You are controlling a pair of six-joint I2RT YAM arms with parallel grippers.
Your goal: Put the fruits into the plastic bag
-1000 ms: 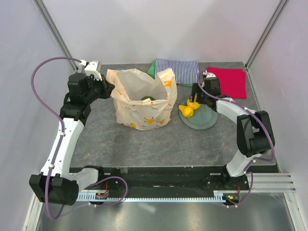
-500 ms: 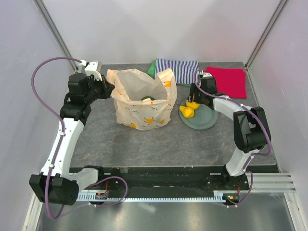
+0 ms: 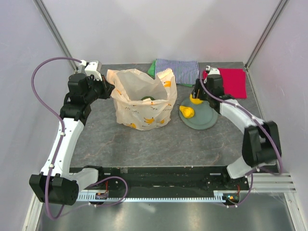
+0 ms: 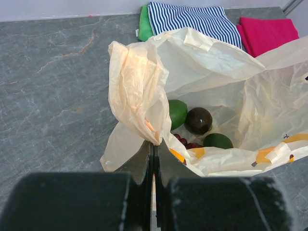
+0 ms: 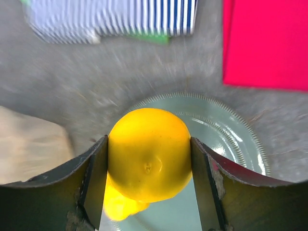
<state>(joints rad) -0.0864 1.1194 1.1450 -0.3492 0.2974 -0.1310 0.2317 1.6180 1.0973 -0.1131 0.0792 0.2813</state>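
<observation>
Two robot arms work over a grey stone-look table [image 3: 144,144], seen from above and from each wrist.

At the left, the left gripper [image 4: 153,153] is clamped fully closed on a bunched fold of the plastic bag [image 3: 144,103], pinching its left rim and holding the mouth up and open.

In the middle, the cream bag printed with yellow bananas stands on the table. Inside it lie a green lime [image 4: 177,113], a dark avocado [image 4: 198,120], a second green fruit [image 4: 217,141] and part of a dark red grape bunch [image 4: 187,143].

To the right of the bag, the right gripper [image 5: 149,159] has its two fingers pressed against either side of a round yellow lemon [image 5: 148,144], partly open to the width of the fruit. The lemon appears raised over the far left edge of a grey-green plate [image 3: 207,120]. A yellow pear [image 3: 186,111] rests on the plate, below the lemon.

Behind them, a striped cloth [image 3: 178,70] and a red cloth [image 3: 228,79] lie folded at the far edge.

The step in hand looks like carrying the lemon to the bag. The next move calls for swinging it left across the gap, clearing the bag's near rim, and releasing only once it hangs over the open mouth. The pear would then be the one fruit left outside.
</observation>
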